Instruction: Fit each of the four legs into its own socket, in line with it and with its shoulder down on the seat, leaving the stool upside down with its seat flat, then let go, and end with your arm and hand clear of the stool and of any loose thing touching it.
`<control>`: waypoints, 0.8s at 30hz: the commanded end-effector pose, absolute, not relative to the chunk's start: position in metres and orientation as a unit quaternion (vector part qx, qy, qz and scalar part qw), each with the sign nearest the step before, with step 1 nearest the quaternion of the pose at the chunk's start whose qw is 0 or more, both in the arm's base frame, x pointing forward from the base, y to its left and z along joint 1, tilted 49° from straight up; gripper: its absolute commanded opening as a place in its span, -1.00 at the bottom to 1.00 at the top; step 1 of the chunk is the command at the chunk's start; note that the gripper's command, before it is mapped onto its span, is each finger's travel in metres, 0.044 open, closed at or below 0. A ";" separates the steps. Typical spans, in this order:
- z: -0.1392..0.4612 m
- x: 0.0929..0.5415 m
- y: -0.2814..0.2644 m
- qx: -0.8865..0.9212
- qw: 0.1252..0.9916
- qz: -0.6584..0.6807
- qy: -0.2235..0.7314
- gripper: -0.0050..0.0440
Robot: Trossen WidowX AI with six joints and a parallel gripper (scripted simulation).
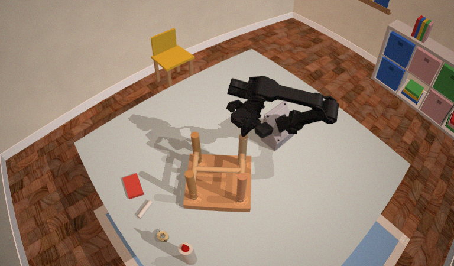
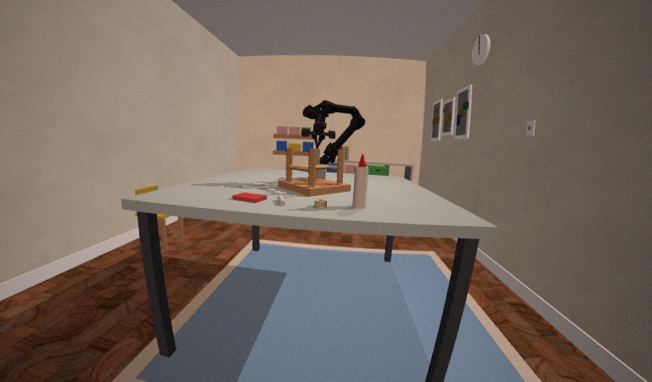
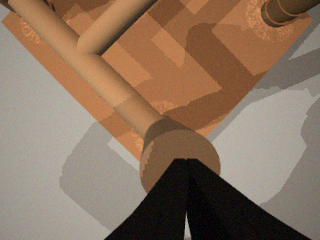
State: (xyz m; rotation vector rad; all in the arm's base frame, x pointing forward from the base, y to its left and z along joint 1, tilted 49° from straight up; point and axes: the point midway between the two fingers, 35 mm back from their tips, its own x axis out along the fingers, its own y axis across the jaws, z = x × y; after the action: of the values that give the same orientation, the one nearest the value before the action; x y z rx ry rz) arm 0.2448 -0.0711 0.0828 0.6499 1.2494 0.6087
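The wooden stool [image 1: 217, 182] stands upside down with its seat flat on the table. Four legs stand upright in its corners: far left [image 1: 195, 142], far right [image 1: 243, 146], near left [image 1: 191, 184], near right [image 1: 241, 188]. Rungs [image 1: 217, 169] join them. My gripper [image 1: 246, 130] is shut on nothing, pointing down right over the top end of the far right leg. In the wrist view the closed fingertips [image 3: 186, 163] lie on that leg's round end [image 3: 179, 154]. I cannot tell if they touch it. The stool and the gripper also show in the exterior view [image 2: 313, 173].
A red block [image 1: 132, 185], a white peg [image 1: 144, 208], a tape ring [image 1: 162, 234] and a glue bottle [image 1: 185, 251] lie left and in front of the stool. The arm's base [image 1: 276, 126] stands behind the stool.
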 end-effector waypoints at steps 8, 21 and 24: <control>0.075 0.246 -0.060 0.295 0.705 0.293 0.575 -0.80; 0.088 0.248 -0.077 0.295 0.712 0.284 0.570 -0.80; 0.089 0.248 -0.078 0.295 0.713 0.284 0.570 -0.80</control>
State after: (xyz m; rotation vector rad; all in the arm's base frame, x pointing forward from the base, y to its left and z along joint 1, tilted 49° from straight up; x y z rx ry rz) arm 0.2477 -0.0742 0.0873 0.6559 1.2635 0.6308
